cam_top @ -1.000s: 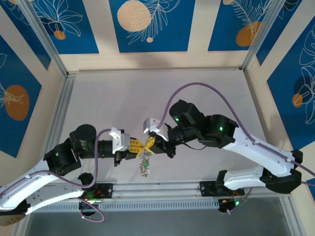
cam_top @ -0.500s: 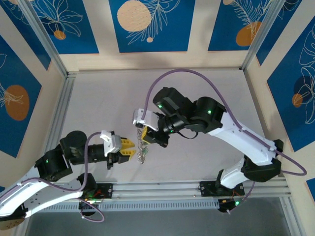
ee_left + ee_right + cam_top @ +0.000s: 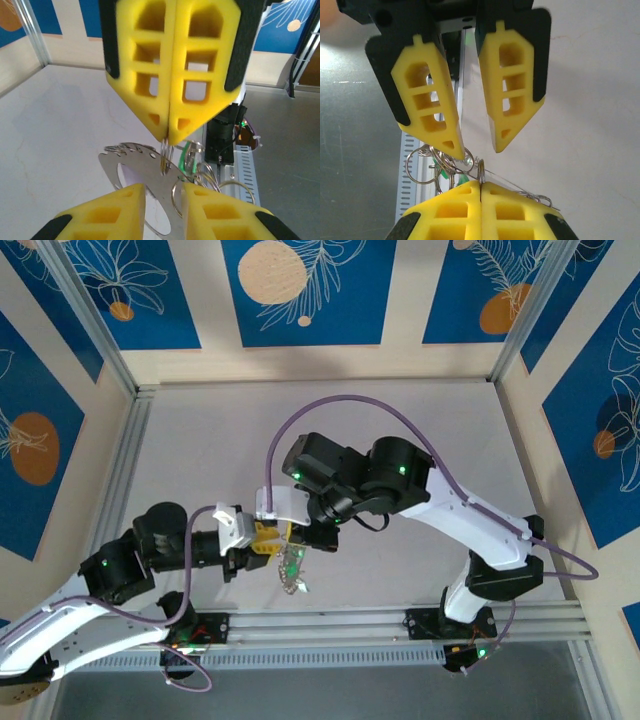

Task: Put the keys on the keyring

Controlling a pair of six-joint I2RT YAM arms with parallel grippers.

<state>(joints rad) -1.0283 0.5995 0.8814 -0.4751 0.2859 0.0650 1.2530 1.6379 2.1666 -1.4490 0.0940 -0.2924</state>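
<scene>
Plainly it all turns on how the bunch hangs between the two claws, which meet almost tip to tip above the near part of the table (image 3: 200,440). The right gripper (image 3: 480,186) is closed tight, its yellow fingers pressed flat together on a thin loop of wire that I take to be the keyring (image 3: 164,149). The keys (image 3: 293,572) dangle from that pinch in one silvery cluster, hanging toward the near rail in the overhead view, with a bit of green (image 3: 189,149) tucked behind. The left gripper (image 3: 164,188) faces the right one head-on, its jaws a narrow way apart, and I can't see them clamped on anything. From its wrist view a flat metal piece with an oval hole (image 3: 131,169) lies broadside across the gap, its long axis slanting from upper left down to lower right, its lower edge dipping in between the left fingers. From the right wrist view one left fingertip (image 3: 454,142) sits just beside the small rings. I'd judge the left arm to be the working one: its target lies straight ahead and slightly low, so any closing has to catch that flat piece edge-on, not push the bunch sideways off the pinch.
</scene>
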